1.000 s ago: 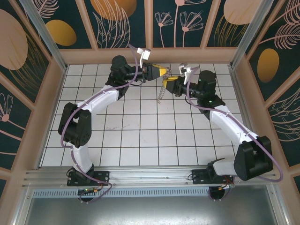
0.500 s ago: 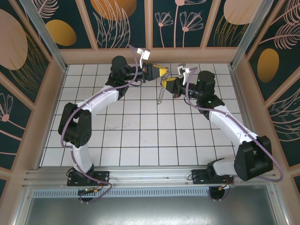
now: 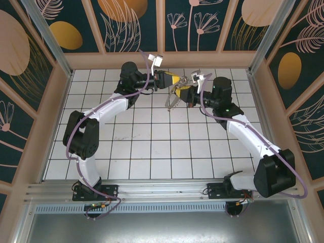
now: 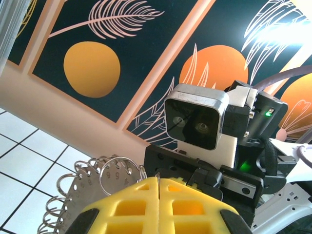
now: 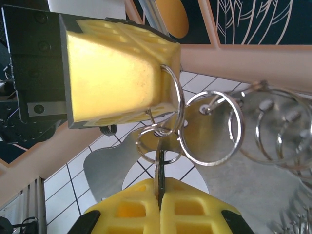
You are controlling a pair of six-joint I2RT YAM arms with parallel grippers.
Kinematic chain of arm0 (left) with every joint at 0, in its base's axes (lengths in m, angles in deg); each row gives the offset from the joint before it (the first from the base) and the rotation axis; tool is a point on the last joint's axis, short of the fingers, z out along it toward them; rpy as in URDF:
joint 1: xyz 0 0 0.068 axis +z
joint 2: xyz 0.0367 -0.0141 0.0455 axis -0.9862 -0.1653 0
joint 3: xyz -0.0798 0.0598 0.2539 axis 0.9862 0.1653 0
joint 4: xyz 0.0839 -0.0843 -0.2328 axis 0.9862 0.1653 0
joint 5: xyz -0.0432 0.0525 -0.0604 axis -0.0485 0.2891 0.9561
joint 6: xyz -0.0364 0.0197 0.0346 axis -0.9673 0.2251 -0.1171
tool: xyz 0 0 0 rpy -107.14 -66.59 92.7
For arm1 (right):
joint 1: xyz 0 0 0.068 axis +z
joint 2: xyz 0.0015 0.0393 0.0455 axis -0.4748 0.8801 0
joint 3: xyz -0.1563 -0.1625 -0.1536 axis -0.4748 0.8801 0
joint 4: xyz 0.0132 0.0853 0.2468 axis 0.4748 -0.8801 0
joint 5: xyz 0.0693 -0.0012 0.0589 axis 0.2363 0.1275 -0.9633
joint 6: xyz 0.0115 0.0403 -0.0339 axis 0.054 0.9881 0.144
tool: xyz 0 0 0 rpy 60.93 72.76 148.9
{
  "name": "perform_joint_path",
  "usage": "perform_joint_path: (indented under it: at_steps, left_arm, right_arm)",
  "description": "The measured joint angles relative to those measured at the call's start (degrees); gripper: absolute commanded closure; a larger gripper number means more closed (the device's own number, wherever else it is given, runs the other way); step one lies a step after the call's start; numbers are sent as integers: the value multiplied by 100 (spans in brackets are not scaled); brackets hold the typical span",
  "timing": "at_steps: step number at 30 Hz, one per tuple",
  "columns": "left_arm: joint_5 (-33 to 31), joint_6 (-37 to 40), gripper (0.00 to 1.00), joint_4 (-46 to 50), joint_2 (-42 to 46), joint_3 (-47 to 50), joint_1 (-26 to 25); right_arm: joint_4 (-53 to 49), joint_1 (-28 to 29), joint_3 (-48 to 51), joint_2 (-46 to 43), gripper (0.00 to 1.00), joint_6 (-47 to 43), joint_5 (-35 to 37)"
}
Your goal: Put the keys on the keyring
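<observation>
While L claw (image 3: 177,79) & R claw (image 3: 177,90) grip it, keyring (image 3: 171,102) slants near-left.

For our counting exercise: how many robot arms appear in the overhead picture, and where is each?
2. The left arm reaches from near left to the far middle; the right arm reaches from near right to meet it there. None seems hidden.

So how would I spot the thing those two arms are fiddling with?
Look to the far end of the white tiled table, where the yellow-tipped left pincer and right pincer meet. Pinched between them dangles a bunch of key rings with flat metal tags: shiny silver where everything around it is yellow or black.
</observation>
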Motion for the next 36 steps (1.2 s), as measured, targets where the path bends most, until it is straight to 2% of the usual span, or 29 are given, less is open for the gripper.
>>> perform_joint_path:
  at_steps: [13, 36]
  left_arm:
    - [-164, 682, 100, 535, 195, 4, 0]
    - [-236, 970, 100, 765, 205, 4, -28]
  right_arm:
    - [-1088, -101, -461, -133, 100, -457, 181]
    - [-2310, -203, -1329, -90, 100, -1172, 634]
